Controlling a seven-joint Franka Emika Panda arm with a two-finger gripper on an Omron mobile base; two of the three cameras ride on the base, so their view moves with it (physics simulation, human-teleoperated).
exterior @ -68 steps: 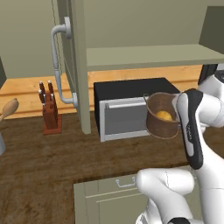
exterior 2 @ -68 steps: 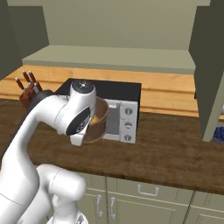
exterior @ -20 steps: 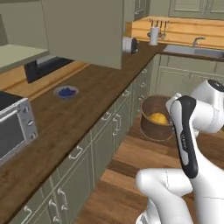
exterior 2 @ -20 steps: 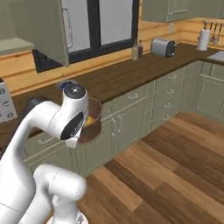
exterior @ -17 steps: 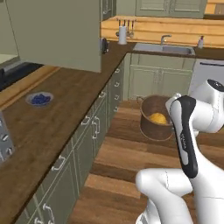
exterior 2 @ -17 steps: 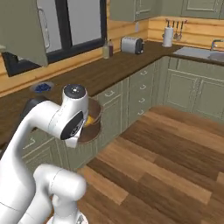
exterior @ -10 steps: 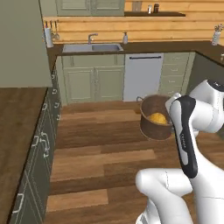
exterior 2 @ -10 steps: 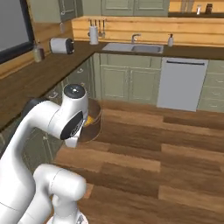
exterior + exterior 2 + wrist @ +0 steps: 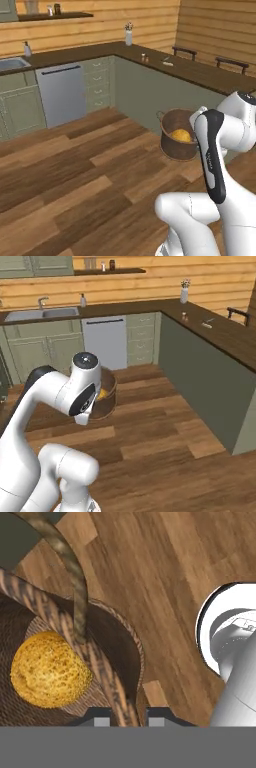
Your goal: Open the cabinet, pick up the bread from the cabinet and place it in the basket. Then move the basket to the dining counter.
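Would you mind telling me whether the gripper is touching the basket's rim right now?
Touching. In the hand view the basket rim passes straight between the two fingertips of the gripper, which is shut on it, with the bread lying inside.

1. Your base has turned and driven, so both base views look at a new part of the kitchen now.
2. A few seconds ago you faced the toaster oven and the knife block under the wall cupboard. Those have gone out of the pictures.
3. A second ago the long worktop with drawers ran past you. Now you look over open wooden floor [image 9: 75, 185].
4. The dining counter [image 9: 200, 72], the long dark surface with the plain green front, has come into sight ahead of you.
5. The dishwasher [image 9: 61, 95] and sink [image 9: 40, 314] have slid over to the left side.
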